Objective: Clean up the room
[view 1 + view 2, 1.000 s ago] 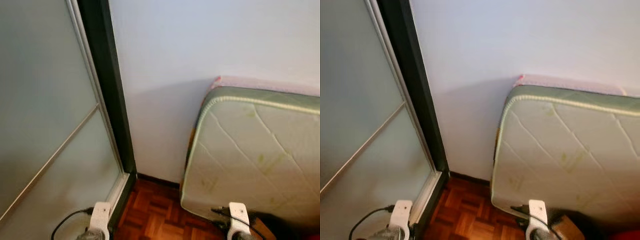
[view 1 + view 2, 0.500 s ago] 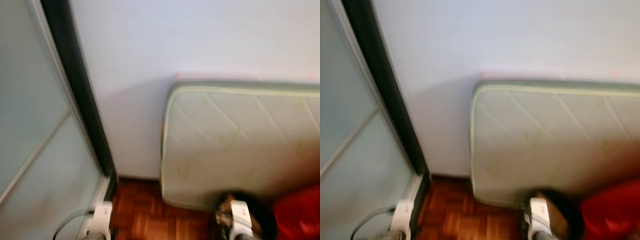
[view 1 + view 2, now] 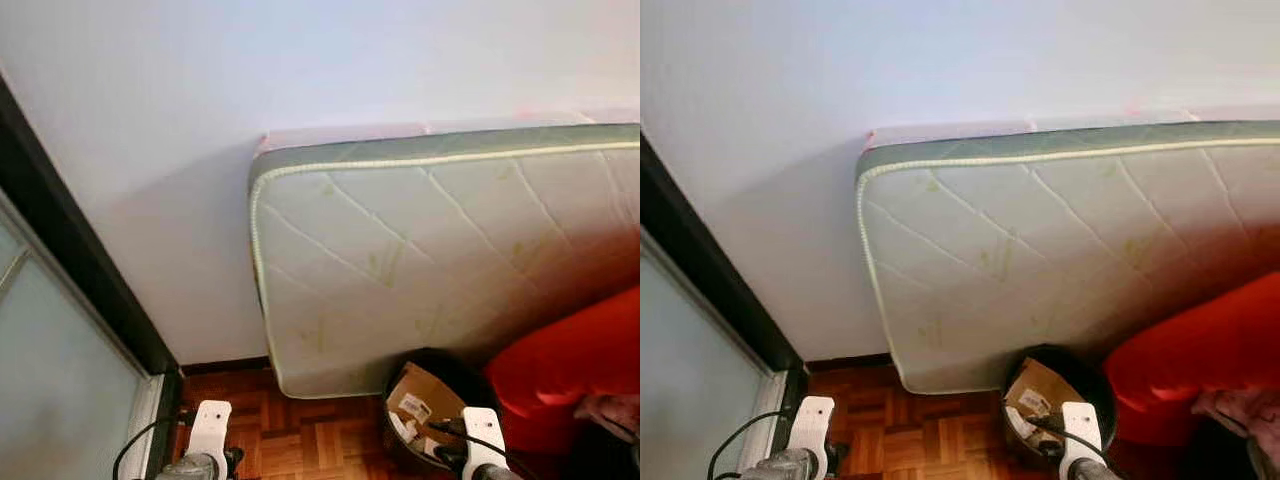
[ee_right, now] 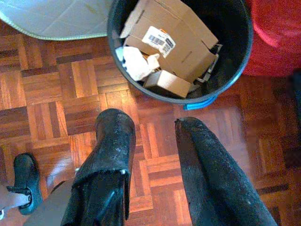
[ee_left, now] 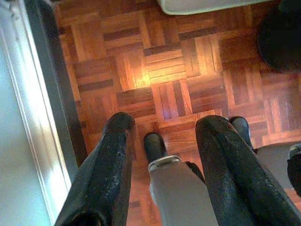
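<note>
Both the left gripper (image 5: 160, 155) and right gripper (image 4: 150, 150) hang with fingers wide and empty, seemingly searching for litter, so next comes finding something to drop in the bin (image 4: 235, 61) below the mattress (image 3: 420, 260).

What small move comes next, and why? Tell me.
Probably finish turning right and look lower. Both claws, left and right, hang open and hold nothing. The black bin, holding cardboard, stands by the mattress and the red seat, and nothing loose is in sight.
</note>
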`<state>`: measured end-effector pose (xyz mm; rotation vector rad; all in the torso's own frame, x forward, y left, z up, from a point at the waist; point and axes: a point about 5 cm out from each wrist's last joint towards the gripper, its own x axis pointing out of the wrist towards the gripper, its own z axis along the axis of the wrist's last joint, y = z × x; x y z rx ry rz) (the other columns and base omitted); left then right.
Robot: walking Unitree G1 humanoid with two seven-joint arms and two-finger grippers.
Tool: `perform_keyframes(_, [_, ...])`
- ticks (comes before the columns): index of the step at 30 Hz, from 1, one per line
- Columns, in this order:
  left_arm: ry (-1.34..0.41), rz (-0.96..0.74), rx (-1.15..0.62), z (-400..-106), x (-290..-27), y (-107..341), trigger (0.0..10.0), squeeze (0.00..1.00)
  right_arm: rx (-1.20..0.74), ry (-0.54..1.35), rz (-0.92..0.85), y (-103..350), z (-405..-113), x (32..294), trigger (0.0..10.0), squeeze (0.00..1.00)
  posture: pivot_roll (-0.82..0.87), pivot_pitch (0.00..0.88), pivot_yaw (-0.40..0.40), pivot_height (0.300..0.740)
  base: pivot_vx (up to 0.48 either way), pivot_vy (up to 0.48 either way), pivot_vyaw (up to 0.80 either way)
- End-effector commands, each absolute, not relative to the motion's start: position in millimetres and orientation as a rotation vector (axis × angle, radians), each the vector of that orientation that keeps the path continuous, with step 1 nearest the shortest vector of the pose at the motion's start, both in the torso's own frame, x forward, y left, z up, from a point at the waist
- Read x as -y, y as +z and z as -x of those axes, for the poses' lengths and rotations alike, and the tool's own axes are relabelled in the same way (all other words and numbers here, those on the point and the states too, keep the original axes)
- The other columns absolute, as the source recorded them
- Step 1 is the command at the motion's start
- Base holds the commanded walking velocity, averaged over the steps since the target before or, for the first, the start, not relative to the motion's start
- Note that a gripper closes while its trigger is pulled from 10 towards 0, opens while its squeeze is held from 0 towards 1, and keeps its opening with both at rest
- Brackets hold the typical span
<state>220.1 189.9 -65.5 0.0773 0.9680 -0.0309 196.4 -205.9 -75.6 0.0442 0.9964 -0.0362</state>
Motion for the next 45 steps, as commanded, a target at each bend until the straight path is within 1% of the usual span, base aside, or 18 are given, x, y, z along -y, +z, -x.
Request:
perform_keyframes(1, [-0.038,-0.096,-0.970,-219.7,-190.9,-65.6,10.0,0.00,-1.003,-0.033,-0.037,-75.5,-196.8,205.8,10.0,0.00,-0.04,0.000,-0.021,0.740,0.000,-0.480,-0.77])
perform_keyframes(3, [-0.036,-0.097,-0.971,-219.7,-190.9,-65.7,10.0,0.00,-1.004,-0.033,-0.037,-75.5,-196.8,205.9,10.0,0.00,-0.04,0.000,-0.021,0.740,0.000,-0.480,-0.77])
perform_keyframes(13, [-0.032,-0.096,-0.973,-219.9,-190.7,-65.6,10.0,0.00,-1.005,-0.032,-0.025,-75.0,-197.5,206.7,10.0,0.00,-0.04,0.000,-0.025,0.740,0.000,0.000,-0.77])
perform_keyframes(17, [-0.030,-0.101,-0.972,-220.4,-190.8,-65.3,10.0,0.00,-1.005,-0.031,-0.022,-74.8,-197.8,207.0,10.0,0.00,-0.04,0.000,-0.026,0.740,0.000,-0.257,-0.77])
perform_keyframes(37, [-0.023,-0.102,-0.978,-219.4,-192.1,-65.8,10.0,0.00,-1.008,-0.026,-0.017,-75.2,-197.3,206.1,10.0,0.00,-0.04,0.000,-0.018,0.740,0.000,0.000,-0.77])
perform_keyframes(45, [-0.030,-0.113,-0.975,-219.0,-192.4,-65.9,10.0,0.00,-0.981,-0.052,-0.047,-75.2,-197.1,205.6,10.0,0.00,-0.04,0.000,-0.017,0.740,0.000,0.000,-0.07])
